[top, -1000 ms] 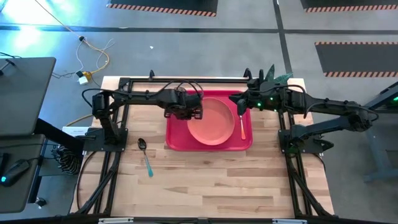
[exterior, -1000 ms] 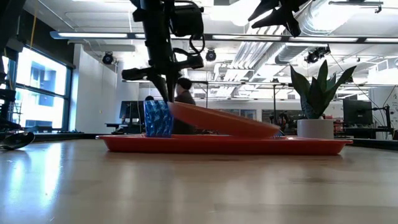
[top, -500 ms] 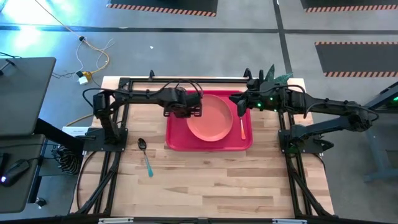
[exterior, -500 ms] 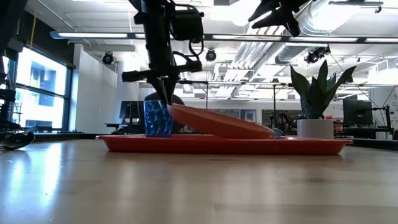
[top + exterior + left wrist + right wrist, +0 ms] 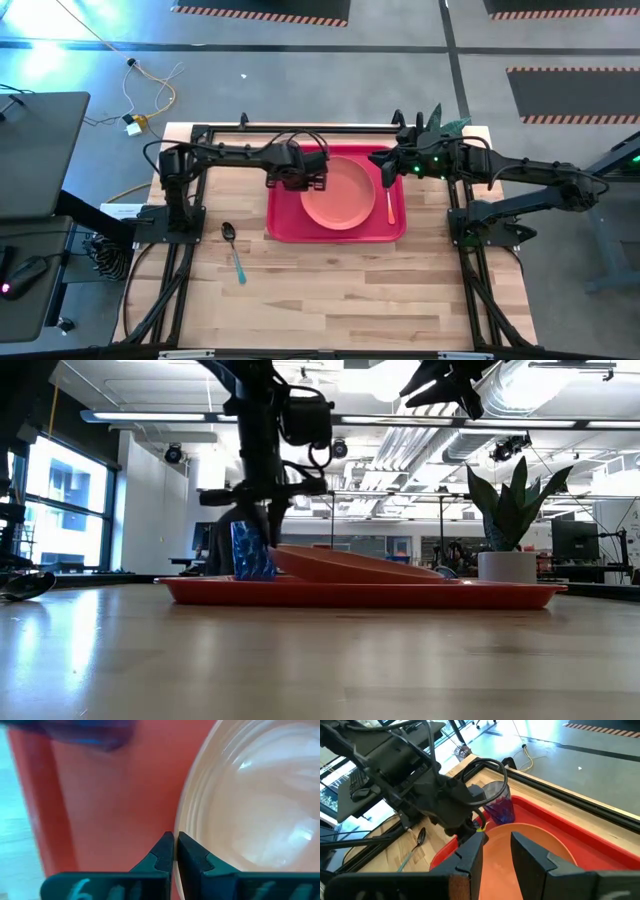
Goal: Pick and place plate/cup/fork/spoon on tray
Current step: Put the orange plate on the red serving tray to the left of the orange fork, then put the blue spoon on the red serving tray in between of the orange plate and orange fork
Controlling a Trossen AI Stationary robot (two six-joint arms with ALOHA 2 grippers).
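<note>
The salmon-orange plate (image 5: 342, 193) lies in the red tray (image 5: 336, 236), its left rim a little raised (image 5: 285, 552). My left gripper (image 5: 303, 181) is above the tray's left part, shut on that rim. The blue cup (image 5: 252, 550) stands upright in the tray just left of the plate; it also shows in the right wrist view (image 5: 499, 803). The orange-handled fork (image 5: 390, 206) lies flat in the tray right of the plate. The teal-handled spoon (image 5: 236, 256) lies on the table left of the tray. My right gripper (image 5: 495, 851) is open and empty, high over the tray's far right corner (image 5: 386, 166). My left gripper pinches the plate's left rim (image 5: 176, 827) between its two fingers, which point down from above. The plate's right part rests on the tray, and the held rim stands slightly above the tray floor, so the plate tilts gently.
A white pot with a green plant (image 5: 507, 564) stands at the table's far right corner, behind the tray. Bare wood table (image 5: 340, 300) lies between the tray and the near edge. People and desks show in the room beyond the table.
My left gripper has gone down with the plate's left rim. The plate, tilted before, now tilts a little less; its right part has stayed on the tray.
</note>
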